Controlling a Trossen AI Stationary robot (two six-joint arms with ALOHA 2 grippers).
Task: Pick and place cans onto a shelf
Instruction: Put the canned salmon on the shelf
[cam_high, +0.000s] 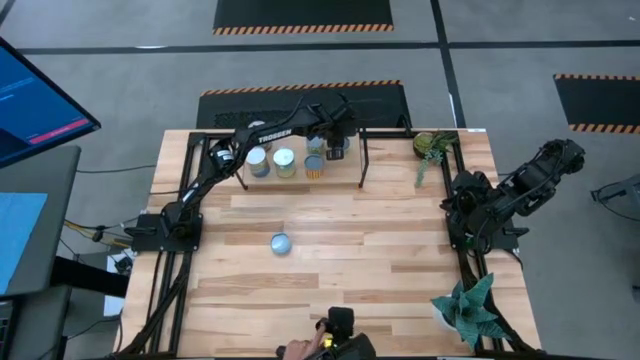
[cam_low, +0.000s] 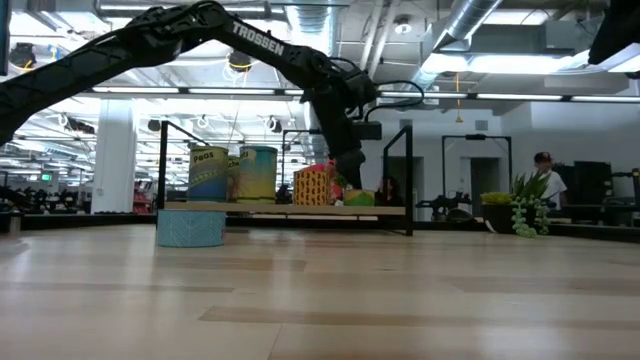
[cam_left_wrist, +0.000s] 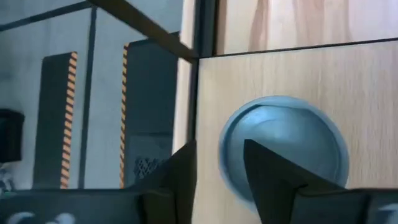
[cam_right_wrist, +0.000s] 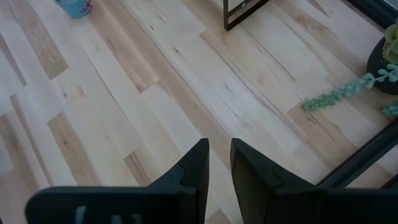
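The shelf (cam_high: 352, 172) stands at the table's far edge, with three cans (cam_high: 285, 160) upright in a row on its wooden board (cam_low: 300, 210). My left gripper (cam_high: 335, 140) reaches over the row's right end. Its fingers stand a little apart (cam_left_wrist: 219, 155), above the far rim of a fourth can's blue-grey top (cam_left_wrist: 283, 146); this can stands on the board (cam_left_wrist: 348, 81). A teal can (cam_high: 281, 243) stands alone mid-table, also in the low view (cam_low: 190, 227). My right gripper (cam_right_wrist: 217, 149) is part open and empty over bare table at the right edge (cam_high: 458, 198).
A potted plant (cam_high: 432, 148) stands right of the shelf and another (cam_high: 468, 305) at the near right corner. A person's hand (cam_high: 300, 350) and a dark device (cam_high: 340, 325) show at the near edge. Black arm-mount frames run along both sides.
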